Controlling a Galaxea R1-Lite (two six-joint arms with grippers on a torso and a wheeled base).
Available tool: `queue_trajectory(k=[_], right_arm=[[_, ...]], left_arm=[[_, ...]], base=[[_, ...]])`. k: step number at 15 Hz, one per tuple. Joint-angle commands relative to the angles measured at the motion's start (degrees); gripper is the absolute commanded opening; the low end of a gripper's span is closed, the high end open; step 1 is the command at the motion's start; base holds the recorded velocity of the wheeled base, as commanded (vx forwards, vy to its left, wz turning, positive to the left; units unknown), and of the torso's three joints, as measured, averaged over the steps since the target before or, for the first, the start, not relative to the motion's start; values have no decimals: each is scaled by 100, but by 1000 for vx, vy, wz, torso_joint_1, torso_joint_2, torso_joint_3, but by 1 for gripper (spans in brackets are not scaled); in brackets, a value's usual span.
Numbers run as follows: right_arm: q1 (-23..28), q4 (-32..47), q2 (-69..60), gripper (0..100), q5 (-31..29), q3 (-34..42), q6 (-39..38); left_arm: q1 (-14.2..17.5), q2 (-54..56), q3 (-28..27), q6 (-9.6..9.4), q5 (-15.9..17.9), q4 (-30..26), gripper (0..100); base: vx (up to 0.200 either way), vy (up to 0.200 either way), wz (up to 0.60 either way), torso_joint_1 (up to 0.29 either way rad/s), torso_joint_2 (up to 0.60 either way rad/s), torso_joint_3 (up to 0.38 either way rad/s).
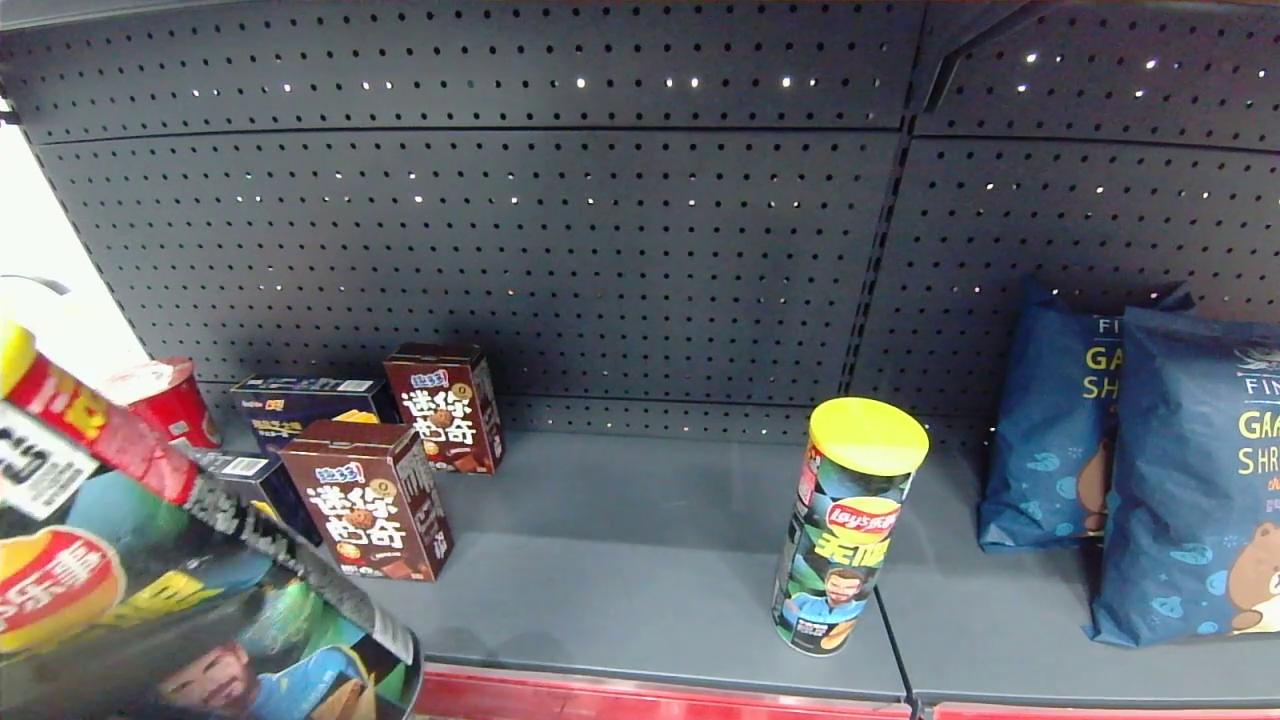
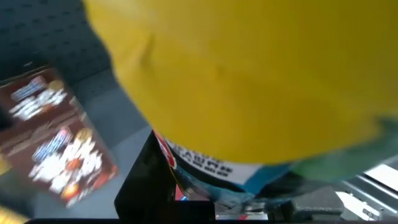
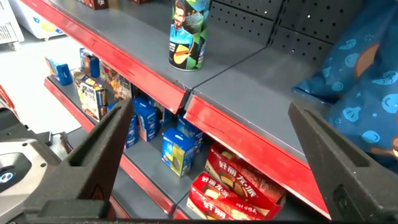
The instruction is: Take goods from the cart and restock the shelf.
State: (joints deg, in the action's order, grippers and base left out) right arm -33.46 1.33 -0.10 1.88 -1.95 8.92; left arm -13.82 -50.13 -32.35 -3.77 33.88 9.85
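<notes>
Low on the left of the head view, a chips can (image 1: 150, 580) with a yellow lid is held tilted in front of the grey shelf (image 1: 640, 580). Its yellow lid (image 2: 249, 81) lies close to the left wrist camera, and my left gripper (image 2: 217, 190) is shut on the can body, with a black finger (image 2: 146, 183) beside it. A second, matching chips can (image 1: 850, 530) stands upright on the shelf near its front edge and also appears as the can (image 3: 186, 34) in the right wrist view. My right gripper (image 3: 211, 118) is open and hangs in front of the shelf's red edge (image 3: 249, 140).
Two brown cookie boxes (image 1: 370, 500) (image 1: 445, 405), dark blue boxes (image 1: 300, 405) and a red can (image 1: 170, 400) crowd the shelf's left end. Blue snack bags (image 1: 1190, 480) stand at the right. Free shelf room lies between the boxes and the upright can. Lower shelves hold blue boxes (image 3: 177, 149) and red packets (image 3: 230, 186).
</notes>
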Motion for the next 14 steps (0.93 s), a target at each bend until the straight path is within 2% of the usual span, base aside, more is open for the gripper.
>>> queue_trajectory(k=[1, 4, 7, 9, 14], right_arm=[[-2, -1, 10, 100, 6, 2, 13], [-2, 8, 10, 100, 6, 2, 13], [-2, -10, 10, 100, 181, 2, 382], [-2, -10, 10, 100, 392, 2, 663], [6, -19, 10, 100, 278, 2, 241]], left_arm=[[-463, -1500, -377, -28, -13, 711, 0], [-586, -2335, -465, -28, -30, 1388, 0], [-701, -2669, -561, -28, -92, 1414, 0], [-859, -2871, -693, -28, -347, 1423, 0], [-1096, -3319, -1010, -36, -593, 1432, 0]], base=[[0, 0, 0, 0, 0, 0], [0, 0, 0, 0, 0, 0], [0, 0, 0, 0, 0, 0], [0, 0, 0, 0, 0, 0], [0, 0, 0, 0, 0, 0]])
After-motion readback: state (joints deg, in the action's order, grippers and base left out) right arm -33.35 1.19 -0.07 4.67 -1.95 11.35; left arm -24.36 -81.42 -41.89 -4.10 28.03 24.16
